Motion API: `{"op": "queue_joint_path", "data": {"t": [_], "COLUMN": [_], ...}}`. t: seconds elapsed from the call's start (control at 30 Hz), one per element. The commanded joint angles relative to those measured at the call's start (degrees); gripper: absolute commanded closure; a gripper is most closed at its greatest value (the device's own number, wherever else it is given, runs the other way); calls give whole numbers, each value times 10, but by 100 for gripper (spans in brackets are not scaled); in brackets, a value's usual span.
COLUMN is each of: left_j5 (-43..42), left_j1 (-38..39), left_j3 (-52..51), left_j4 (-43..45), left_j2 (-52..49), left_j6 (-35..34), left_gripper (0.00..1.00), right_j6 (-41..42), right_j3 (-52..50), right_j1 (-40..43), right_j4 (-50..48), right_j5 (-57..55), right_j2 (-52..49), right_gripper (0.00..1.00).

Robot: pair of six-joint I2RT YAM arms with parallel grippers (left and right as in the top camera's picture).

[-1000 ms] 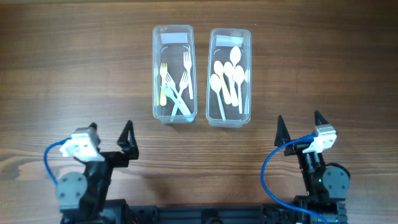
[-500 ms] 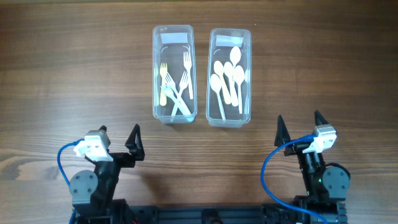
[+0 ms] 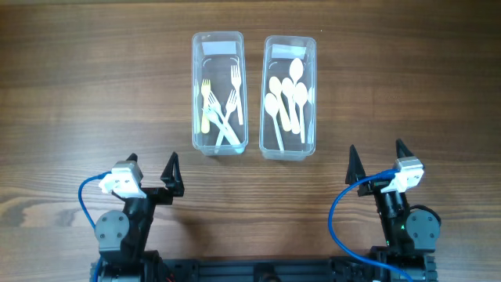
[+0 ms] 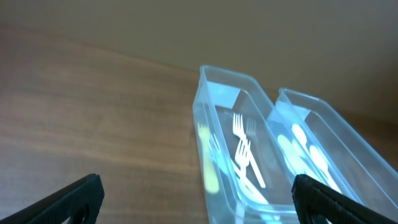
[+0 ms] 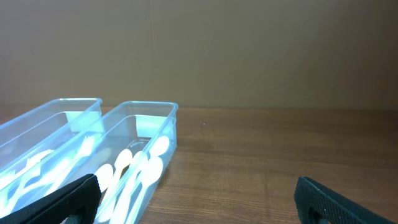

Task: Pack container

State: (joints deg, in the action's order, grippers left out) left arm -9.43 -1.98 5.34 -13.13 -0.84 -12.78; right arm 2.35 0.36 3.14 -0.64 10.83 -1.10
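Jaws, left: the left gripper [image 3: 151, 163] sits at the near edge of the dark brown wood-grain bench [image 3: 94, 86]. Its black jaws are spread wide with nothing between them.
Jaws, right: the right gripper [image 3: 376, 149] is at the near edge on the other side, well apart from the left one. Its jaws are also spread wide and hold nothing.
Cables: a blue cable [image 3: 84, 200] loops beside the left arm, and another blue cable [image 3: 337, 215] loops beside the right arm.
Fork container: a clear rectangular plastic container [image 3: 195, 94] stands beyond the grippers, lengthwise away from them. White plastic forks [image 3: 223, 106] lie crossed inside it, with a pale yellowish fork [image 3: 205, 117] against its left wall.
Spoon container: a second clear rectangular plastic container [image 3: 315, 117] stands just beside the first on its right and parallel to it. The two do not touch. White plastic spoons [image 3: 288, 98] lie inside, bowls toward the far end.
Far ends: each container shows a pale patch on its wall at the far end.
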Motion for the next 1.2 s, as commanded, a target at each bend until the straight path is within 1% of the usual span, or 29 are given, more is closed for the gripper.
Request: {"op": "queue_joint_path", "data": {"t": [0.0,0.2,0.3,0.67,0.83,1.0,1.17], "left_j5": [15,72,85,85,71,71,71], "left_j1": [3,3,3,3,3,3,3], "left_j3": [-14,-17,-17,-17,-17,-17,-17], "left_j4": [11,28,35,33,31,11,9], "left_j2": [7,7,7,7,7,7,5], "left_j6": [3,3,3,6,49,49,49], "left_gripper": [0,0,0,0,0,0,0], "right_j6": [7,7,7,7,7,7,7], "right_j3": [-1,-1,-1,-1,-1,-1,-1], "right_j1": [-3,-3,-3,-3,-3,-3,-3], "right_j4": [-2,-2,-2,-2,-2,-2,-2], "right_j5": [-10,-10,-10,-10,-10,-10,-10], "right_j2": [2,2,2,2,2,2,2], "right_gripper": [0,0,0,0,0,0,0]}}
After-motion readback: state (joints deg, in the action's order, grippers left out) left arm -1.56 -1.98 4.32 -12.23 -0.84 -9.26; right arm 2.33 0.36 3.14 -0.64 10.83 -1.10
